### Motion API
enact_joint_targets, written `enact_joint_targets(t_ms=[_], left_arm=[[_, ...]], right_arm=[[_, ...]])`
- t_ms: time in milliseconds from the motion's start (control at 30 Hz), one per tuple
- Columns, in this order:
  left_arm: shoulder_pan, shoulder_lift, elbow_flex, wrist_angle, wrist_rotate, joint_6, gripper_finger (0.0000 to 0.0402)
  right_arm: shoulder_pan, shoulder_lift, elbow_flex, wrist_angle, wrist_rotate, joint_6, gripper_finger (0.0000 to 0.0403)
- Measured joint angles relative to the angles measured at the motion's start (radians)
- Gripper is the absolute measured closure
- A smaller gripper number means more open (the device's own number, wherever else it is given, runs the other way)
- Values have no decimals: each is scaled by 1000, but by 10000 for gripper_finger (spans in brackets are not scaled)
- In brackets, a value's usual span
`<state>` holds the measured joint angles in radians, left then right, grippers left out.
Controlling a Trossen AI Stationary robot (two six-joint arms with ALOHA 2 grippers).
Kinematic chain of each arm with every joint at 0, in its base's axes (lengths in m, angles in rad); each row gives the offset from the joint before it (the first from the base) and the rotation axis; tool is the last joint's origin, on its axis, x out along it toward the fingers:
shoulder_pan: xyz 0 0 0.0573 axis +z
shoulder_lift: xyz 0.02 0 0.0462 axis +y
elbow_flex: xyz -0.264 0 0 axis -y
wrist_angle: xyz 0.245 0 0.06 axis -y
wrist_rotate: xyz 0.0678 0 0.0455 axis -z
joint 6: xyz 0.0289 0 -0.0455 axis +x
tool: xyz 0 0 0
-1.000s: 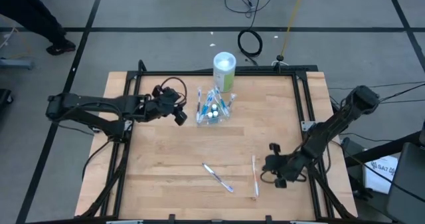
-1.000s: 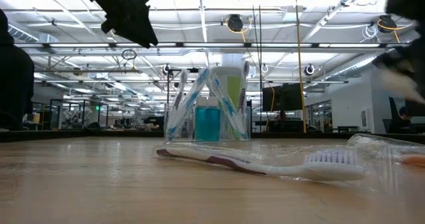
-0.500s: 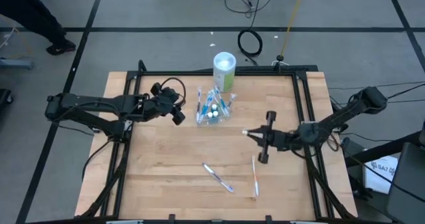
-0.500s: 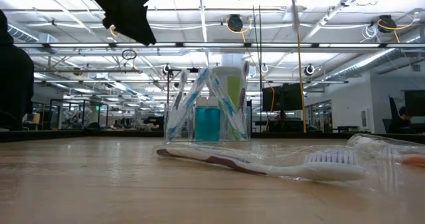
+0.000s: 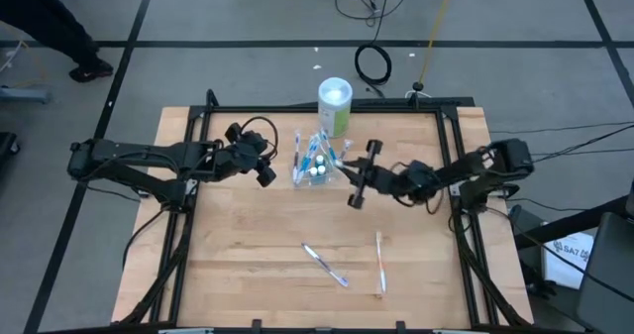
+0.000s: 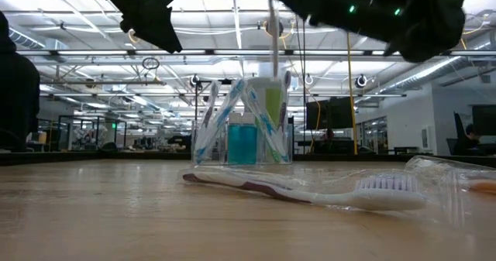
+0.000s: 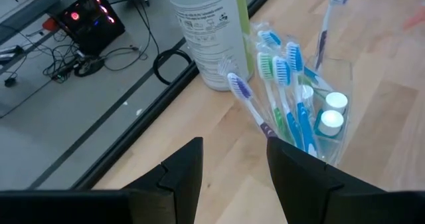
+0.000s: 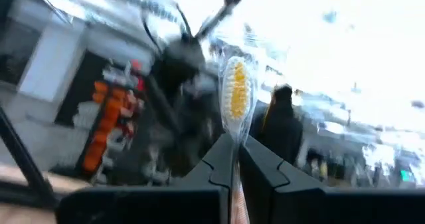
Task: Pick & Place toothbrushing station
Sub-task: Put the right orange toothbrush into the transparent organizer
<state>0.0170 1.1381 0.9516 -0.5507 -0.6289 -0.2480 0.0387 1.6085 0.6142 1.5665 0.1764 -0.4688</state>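
Note:
A small clear cup of pastel toothbrushes and blue white-capped tubes stands on its base at the table's far middle. My right gripper hovers just right of the cup, shut on a toothbrush with yellow bristles. My left gripper is open and empty just left of the cup. A loose toothbrush and a wrapped one lie flat on the near part of the table. My right gripper pinches the toothbrush's neck between its two fingers, just below the bristle head. The fingers come about level from the table's right side. The toothbrush stands about upright in the low view, lifted clear, above the cup.
A taller white-and-green canister stands right behind the cup, near the far edge. A black frame runs along the table's sides. In the low view the loose toothbrush lies in front of the cup.
My right gripper has risen from the near right part of the table, beside the wrapped toothbrush, and gone toward the far edge and left to the cup. It carries a toothbrush clear of the table. My left gripper has kept still.

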Motion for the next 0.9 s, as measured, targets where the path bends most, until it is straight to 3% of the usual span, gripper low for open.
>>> enact_joint_targets(t_ms=[167,533,800,900], left_arm=[[0,0,0,-8,1,-31,227],[-1,0,0,-38,55,-77,227],[-1,1,0,-53,53,-107,227],[-1,1,0,-53,53,-113,227]], right_arm=[[-98,63,3,1,-23,153,396],[-199,185,4,0,-18,274,395],[-202,228,0,-32,116,311,395],[-201,229,0,-72,116,348,395]])
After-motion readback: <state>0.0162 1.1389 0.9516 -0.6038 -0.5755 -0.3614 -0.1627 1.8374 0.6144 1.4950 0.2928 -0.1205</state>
